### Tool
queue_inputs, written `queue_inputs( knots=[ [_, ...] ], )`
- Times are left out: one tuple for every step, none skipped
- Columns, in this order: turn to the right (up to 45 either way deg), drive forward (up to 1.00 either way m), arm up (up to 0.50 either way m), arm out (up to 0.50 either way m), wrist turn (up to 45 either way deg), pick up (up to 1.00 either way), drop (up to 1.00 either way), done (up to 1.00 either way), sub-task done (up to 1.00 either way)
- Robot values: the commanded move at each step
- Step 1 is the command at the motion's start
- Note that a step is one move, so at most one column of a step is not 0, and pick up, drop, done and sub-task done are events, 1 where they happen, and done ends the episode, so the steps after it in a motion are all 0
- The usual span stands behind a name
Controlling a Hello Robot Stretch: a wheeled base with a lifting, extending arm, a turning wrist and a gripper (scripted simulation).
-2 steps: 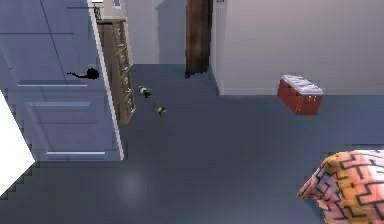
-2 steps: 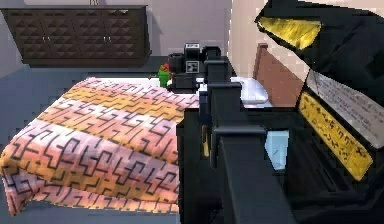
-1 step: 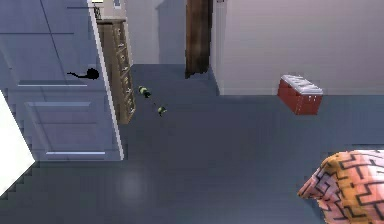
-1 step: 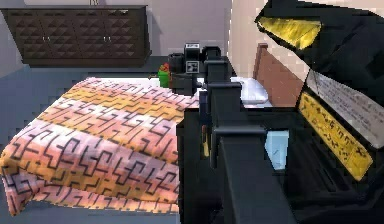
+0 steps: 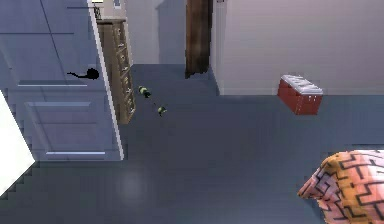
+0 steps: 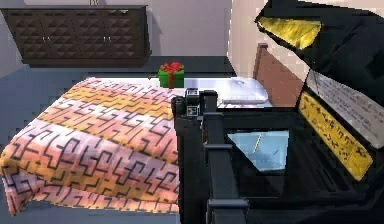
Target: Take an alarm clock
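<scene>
The arm (image 6: 214, 165) stood out towards the patterned bed (image 6: 100, 135), with the gripper (image 6: 185, 102) seen against the bedding near a green gift box (image 6: 171, 74). Whether it held anything could not be told. Two small dark objects (image 5: 146, 92) lay on the blue floor (image 5: 220, 140) beside the dresser (image 5: 120, 70). Whether either was the alarm clock could not be determined.

Two floor specks (image 5: 146, 92) too small to name, bed corner (image 5: 352, 186) cropped, tool (image 6: 183, 103) tip unclear
</scene>
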Motion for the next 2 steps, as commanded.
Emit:
queue_inputs(
  knots=[
    [0.0, 0.0, 0.0, 0.0, 0.0, 1.0, 0.0, 0.0, 0.0],
    [0.0, 0.0, 0.1, 0.0, 0.0, 0.0, 0.0, 0.0, 0.0]
  ],
)
